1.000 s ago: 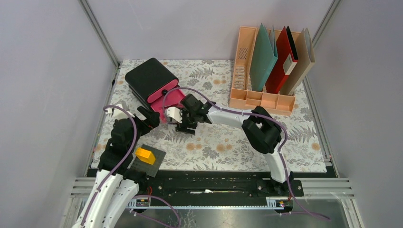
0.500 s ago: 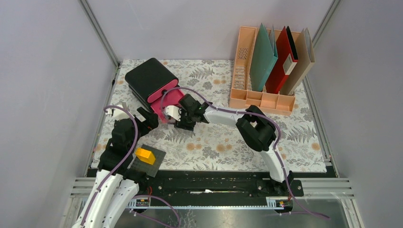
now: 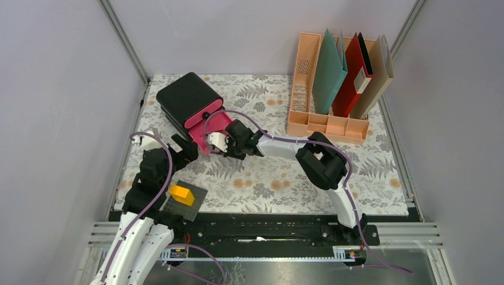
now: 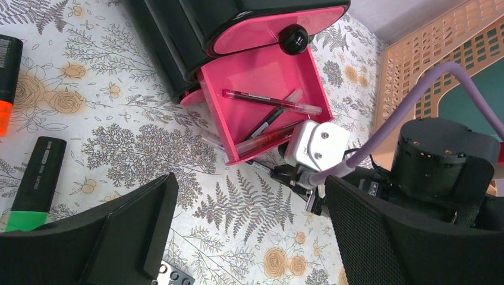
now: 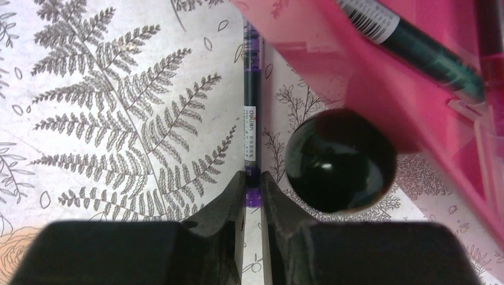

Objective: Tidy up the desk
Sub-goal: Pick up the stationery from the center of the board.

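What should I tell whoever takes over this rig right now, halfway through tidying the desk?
Grippers: the left gripper is open and empty. The right gripper is shut on the purple pen.
Where: that pen lies on the desk beside the open pink drawer.
Done: several pens are in the drawer.
Left: put this pen in, then probably the orange-tipped marker and green-tipped marker lying loose on the cloth.

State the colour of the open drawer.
The drawer is pink; left wrist view shows it best.
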Robot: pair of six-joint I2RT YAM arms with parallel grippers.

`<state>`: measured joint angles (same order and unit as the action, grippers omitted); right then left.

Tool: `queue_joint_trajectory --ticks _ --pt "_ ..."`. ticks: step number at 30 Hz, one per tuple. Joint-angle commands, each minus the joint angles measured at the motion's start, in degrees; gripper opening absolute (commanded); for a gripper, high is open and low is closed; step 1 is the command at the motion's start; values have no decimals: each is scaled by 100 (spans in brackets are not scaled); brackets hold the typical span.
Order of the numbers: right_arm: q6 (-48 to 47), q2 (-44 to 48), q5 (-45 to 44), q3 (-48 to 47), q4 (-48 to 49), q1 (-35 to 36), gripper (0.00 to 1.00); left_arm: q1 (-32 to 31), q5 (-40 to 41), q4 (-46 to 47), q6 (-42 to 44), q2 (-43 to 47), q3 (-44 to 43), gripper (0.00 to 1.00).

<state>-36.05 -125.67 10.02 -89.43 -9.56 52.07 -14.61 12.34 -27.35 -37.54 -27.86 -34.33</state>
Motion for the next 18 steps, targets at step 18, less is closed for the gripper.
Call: queue_joint_trajectory --ticks 18 --pt "-929 1792 -79 1966 -738 101 13 20 -144 247 -21 16 -47 99"
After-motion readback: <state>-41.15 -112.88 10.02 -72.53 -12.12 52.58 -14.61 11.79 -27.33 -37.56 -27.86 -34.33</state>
